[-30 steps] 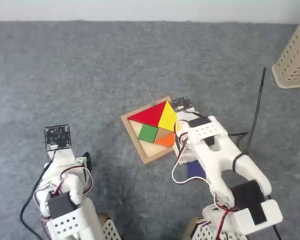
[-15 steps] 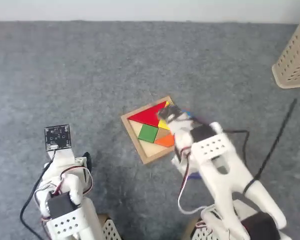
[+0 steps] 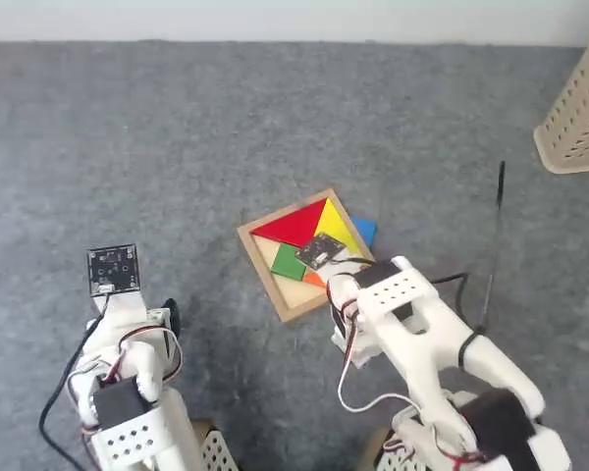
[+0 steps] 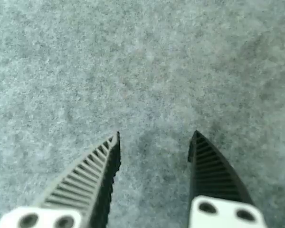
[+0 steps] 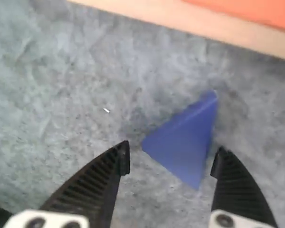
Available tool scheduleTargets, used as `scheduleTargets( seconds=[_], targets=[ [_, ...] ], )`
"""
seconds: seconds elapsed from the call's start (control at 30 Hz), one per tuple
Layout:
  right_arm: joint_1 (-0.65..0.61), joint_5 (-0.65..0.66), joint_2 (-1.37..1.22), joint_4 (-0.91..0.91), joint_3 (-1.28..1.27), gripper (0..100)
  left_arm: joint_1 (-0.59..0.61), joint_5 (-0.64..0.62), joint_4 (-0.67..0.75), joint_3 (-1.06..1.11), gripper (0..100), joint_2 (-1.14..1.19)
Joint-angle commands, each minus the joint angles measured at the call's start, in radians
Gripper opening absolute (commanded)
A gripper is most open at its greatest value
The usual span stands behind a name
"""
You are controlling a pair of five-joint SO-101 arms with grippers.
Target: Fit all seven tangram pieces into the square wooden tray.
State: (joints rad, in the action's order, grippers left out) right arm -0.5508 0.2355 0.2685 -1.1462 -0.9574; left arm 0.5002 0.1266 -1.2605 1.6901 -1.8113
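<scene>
The square wooden tray (image 3: 288,308) lies mid-carpet, holding a red triangle (image 3: 293,227), a yellow triangle (image 3: 332,228), a green square (image 3: 286,264) and an orange piece (image 3: 314,280). A light blue piece (image 3: 364,231) rests on the carpet against the tray's right side. My right arm (image 3: 398,304) leans over the tray's near right corner. Its gripper (image 5: 173,148) is open, the fingers straddling a dark blue triangle (image 5: 183,142) flat on the carpet beside the tray rim (image 5: 180,21). My left gripper (image 4: 154,142) is open over bare carpet, its arm (image 3: 128,368) at front left.
A wicker basket (image 3: 579,108) stands at the far right edge. A black cable (image 3: 493,235) runs up from the right arm. Grey carpet stretches open behind and to the left of the tray.
The right arm swung from the tray's right side toward its near right corner, uncovering the light blue piece. The left arm has stayed still.
</scene>
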Motion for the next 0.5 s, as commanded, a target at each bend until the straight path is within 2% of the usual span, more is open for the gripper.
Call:
scheduleTargets(
  seconds=[0.0,0.23,0.47],
  targets=[
    [-0.010,0.009,-0.005,0.045,-0.011,27.0,-0.002,-0.009,-0.003,-0.005,23,-0.011],
    [-0.010,0.009,-0.005,0.054,-0.017,16.4,-0.002,-0.009,-0.003,-0.005,23,-0.011],
    [-0.010,0.020,-0.004,0.058,-0.006,15.5,-0.002,-0.009,-0.003,-0.005,23,-0.011]
  ],
)
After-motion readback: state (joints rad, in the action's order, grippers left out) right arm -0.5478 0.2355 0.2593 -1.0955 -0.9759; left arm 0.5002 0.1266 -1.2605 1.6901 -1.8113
